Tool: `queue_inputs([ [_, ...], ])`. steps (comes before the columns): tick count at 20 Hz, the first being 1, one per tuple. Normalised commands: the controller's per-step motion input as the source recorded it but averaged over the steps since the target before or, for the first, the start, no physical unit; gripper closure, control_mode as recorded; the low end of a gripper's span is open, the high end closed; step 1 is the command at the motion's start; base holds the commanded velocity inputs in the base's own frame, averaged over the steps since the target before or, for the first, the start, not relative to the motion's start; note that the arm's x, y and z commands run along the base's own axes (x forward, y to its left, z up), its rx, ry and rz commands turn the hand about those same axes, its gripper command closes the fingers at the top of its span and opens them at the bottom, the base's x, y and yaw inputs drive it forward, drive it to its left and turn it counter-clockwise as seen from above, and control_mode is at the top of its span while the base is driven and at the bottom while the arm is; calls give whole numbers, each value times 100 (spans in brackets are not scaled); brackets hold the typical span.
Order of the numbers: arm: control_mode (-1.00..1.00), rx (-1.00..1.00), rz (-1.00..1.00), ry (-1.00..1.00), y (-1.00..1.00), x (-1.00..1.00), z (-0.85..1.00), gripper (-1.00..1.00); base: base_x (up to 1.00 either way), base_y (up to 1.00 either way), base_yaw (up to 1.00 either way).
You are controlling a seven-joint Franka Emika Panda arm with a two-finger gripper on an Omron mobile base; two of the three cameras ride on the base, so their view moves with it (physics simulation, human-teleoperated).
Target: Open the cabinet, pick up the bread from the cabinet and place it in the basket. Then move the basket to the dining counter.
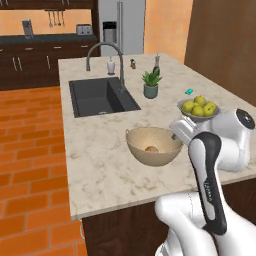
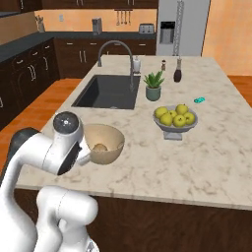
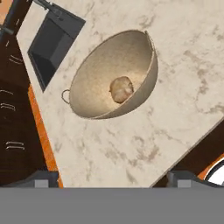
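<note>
Small round tan-brown bread roll (image 3: 121, 89) lies inside wide tan bowl-shaped basket (image 3: 94, 72). Basket sits on light beige marble bench (image 1: 100, 165), near edge, in front of dark sink (image 1: 100, 96). Gripper (image 3: 113, 180) spread wide, holding nothing, hovers apart from basket on near side. Bread placed; basket delivered, task looks done.

Orange brick floor (image 1: 25, 150) spreads left of the fridge (image 1: 120, 25), which stands against an orange wall (image 1: 165, 25). Dark drawers (image 1: 30, 62) line that wall beside the fridge, utensils (image 1: 54, 19) hanging above.
</note>
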Motion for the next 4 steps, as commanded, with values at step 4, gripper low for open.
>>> queue_inputs([
  [4,-100,0,33,-29,3,-32,100,-100,0,0,0],
])
